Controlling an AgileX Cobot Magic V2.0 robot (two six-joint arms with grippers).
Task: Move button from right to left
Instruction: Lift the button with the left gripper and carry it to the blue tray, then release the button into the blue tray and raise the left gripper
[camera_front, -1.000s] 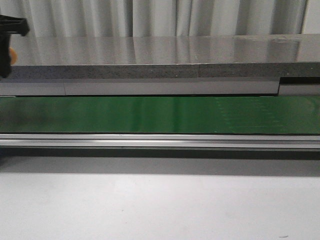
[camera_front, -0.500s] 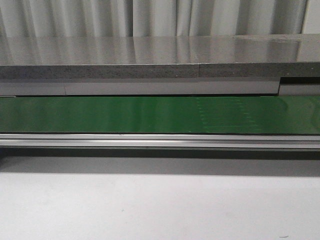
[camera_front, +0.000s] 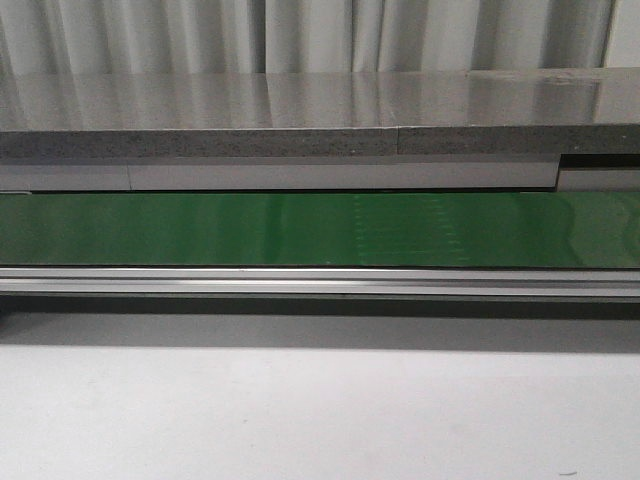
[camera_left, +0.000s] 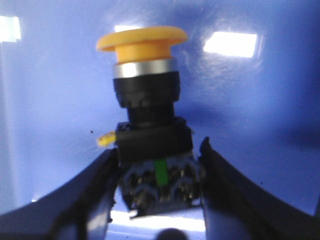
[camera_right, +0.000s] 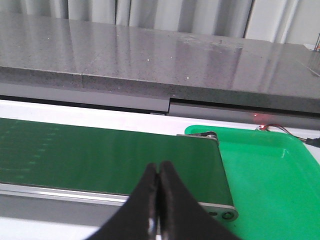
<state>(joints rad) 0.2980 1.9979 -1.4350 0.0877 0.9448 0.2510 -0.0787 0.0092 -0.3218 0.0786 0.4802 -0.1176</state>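
In the left wrist view my left gripper (camera_left: 157, 172) is shut on the button (camera_left: 147, 105): a round yellow cap on a silver ring and a dark blocky body with a green mark, held by its lower body between both fingers over a blue surface (camera_left: 260, 115). In the right wrist view my right gripper (camera_right: 158, 172) is shut and empty, above the green conveyor belt (camera_right: 100, 155). Neither gripper nor the button shows in the front view.
The green belt (camera_front: 300, 228) runs across the front view with a metal rail (camera_front: 320, 282) in front and a grey stone counter (camera_front: 300, 110) behind. A bright green tray (camera_right: 270, 180) sits at the belt's end in the right wrist view.
One second ago a black gripper with an orange-yellow piece showed at the front view's far left edge; it has moved out of that view. The belt's faint marks have shifted to the left.
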